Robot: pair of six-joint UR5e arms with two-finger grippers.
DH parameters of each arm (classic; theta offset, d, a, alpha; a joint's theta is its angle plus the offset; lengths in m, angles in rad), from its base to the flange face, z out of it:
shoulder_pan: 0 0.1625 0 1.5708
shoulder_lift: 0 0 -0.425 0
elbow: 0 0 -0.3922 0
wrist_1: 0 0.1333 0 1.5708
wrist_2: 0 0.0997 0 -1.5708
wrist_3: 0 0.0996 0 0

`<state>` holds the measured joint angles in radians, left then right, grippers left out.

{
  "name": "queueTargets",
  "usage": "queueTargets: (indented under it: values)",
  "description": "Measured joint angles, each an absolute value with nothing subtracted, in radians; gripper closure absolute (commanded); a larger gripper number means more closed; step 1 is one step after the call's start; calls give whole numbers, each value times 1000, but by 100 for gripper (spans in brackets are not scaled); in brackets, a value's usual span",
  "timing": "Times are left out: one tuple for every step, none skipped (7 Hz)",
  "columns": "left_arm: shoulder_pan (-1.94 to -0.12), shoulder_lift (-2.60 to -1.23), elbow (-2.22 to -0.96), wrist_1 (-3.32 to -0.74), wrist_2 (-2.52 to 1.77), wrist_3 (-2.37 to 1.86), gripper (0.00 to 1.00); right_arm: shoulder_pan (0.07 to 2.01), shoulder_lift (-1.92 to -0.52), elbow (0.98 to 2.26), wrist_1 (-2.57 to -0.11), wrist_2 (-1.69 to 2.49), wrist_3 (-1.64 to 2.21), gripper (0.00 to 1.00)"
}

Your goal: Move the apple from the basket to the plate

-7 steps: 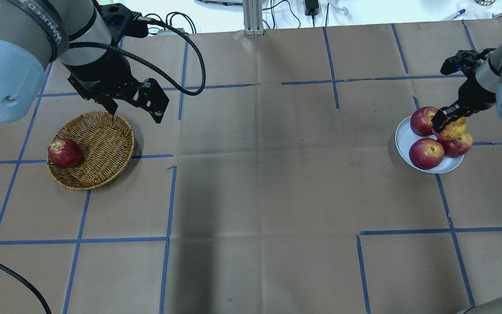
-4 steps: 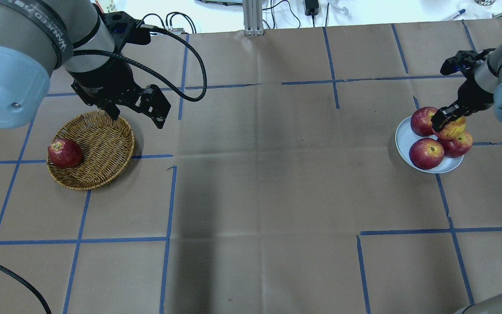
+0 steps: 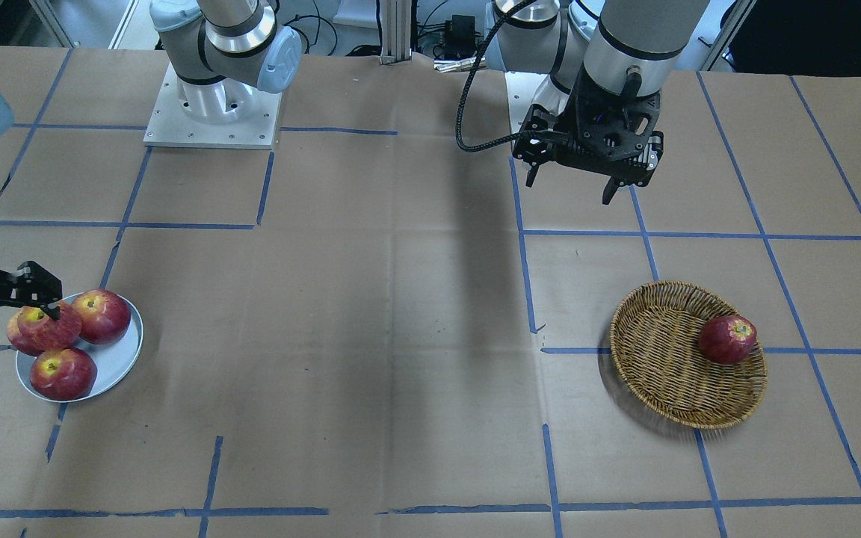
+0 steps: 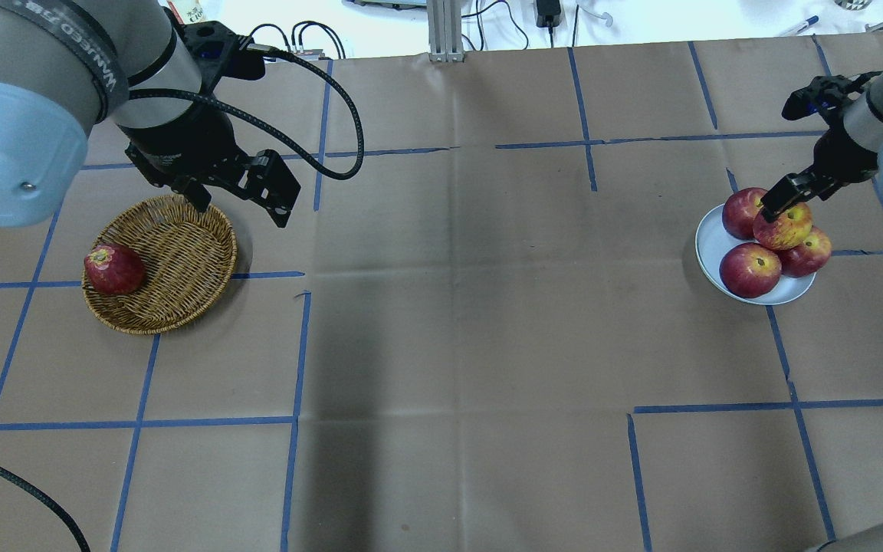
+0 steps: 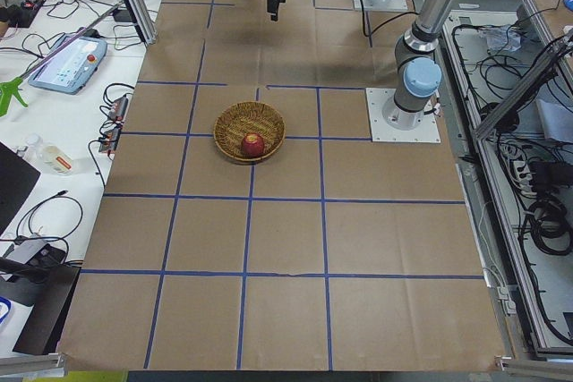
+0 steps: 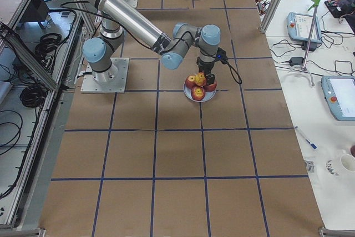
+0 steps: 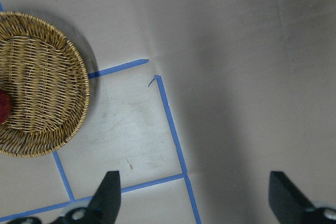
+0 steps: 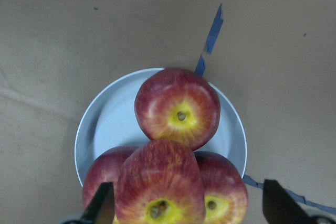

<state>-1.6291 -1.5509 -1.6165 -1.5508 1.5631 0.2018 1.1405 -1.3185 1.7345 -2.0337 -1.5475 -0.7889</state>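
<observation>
The pinkish-red apple (image 4: 785,227) with the yellow stem patch rests on top of three darker red apples on the pale blue-grey plate (image 4: 710,247). My right gripper (image 4: 782,198) is open just above it. In the right wrist view its fingers (image 8: 101,205) stand wide on either side of the apple (image 8: 160,182), clear of it. The wicker basket (image 4: 181,253) at the left holds one dark red apple (image 4: 113,269). My left gripper (image 4: 239,204) is open and empty, hovering just beyond the basket's far right rim.
Brown paper with blue tape lines covers the table. The three darker apples (image 3: 64,372) fill most of the plate (image 3: 122,359). Both robot bases (image 3: 210,104) stand at the near edge. Cables and monitors lie off the table's far side.
My right gripper has risen and drawn back from the top apple, which stays on the pile. My left arm shifted slightly.
</observation>
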Motion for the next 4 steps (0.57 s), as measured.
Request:
queueTargets:
  values:
    - [-1629, -1551, -1617, -1551, 1563, 202, 1, 1155, -1331, 1644, -1904, -1544, -768, 0]
    - [-1629, -1551, -1617, -1551, 1563, 202, 1, 1190, -1338, 1545, -1753, -1543, -720, 0]
    - [-1629, -1551, -1617, -1551, 1563, 202, 1, 1242, -1349, 1462, -1622, -1543, -641, 0]
    - [-1629, -1551, -1617, -1551, 1563, 202, 1, 1299, -1370, 1410, -1525, -1543, -558, 0]
